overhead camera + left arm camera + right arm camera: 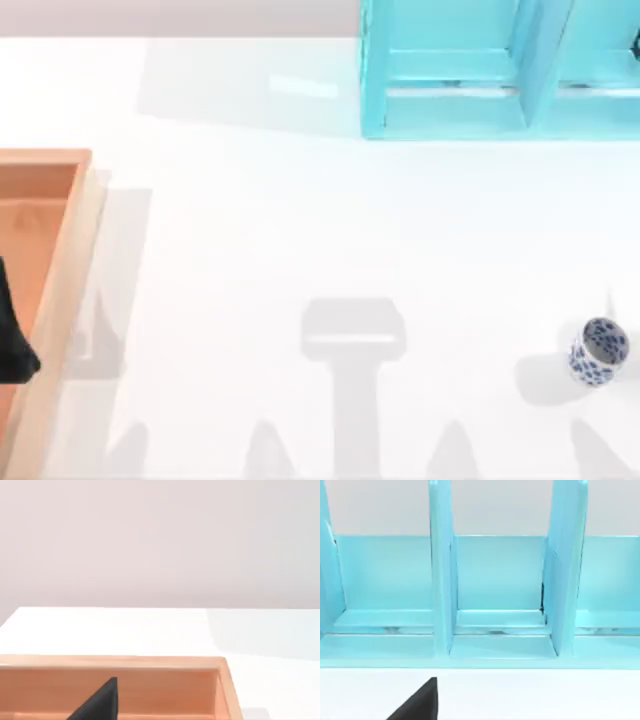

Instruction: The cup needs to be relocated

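The cup (598,350) is small and white with dark blue floral blotches. It stands upright on the white table (300,250) near the right edge, toward the front, with nothing touching it. My left arm (14,335) is a dark shape at the far left edge, over the wooden tray, far from the cup. A black part of my left gripper (100,702) pokes into the left wrist view above the tray. A black part of my right gripper (420,702) sits low in the right wrist view, over the table in front of the shelf.
A turquoise shelf (500,100) with upright dividers (442,580) stands at the back right. An open wooden tray (70,240) lies along the left edge, its rim (150,662) raised. Arm shadows fall across the table's front.
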Controlling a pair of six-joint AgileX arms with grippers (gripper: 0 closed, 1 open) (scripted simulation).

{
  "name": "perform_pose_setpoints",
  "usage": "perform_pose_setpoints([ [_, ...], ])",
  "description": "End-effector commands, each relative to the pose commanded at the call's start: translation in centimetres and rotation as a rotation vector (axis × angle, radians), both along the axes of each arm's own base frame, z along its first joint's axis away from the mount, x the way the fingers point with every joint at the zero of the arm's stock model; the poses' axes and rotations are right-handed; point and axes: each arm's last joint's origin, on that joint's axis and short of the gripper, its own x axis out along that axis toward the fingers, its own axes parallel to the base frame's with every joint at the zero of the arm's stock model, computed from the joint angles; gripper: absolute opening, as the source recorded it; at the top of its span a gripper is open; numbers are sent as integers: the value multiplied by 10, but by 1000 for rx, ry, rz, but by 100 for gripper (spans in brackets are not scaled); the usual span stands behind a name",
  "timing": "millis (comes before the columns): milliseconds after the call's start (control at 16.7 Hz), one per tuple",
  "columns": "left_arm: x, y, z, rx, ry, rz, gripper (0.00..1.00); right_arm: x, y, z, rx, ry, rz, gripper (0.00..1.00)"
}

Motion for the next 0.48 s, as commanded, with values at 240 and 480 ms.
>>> perform_pose_setpoints([
  [240,0,0,0,0,0,0,100,0,1,6,7,32,6,100],
  [480,0,0,0,0,0,0,100,5,5,35,36,215,38,100],
])
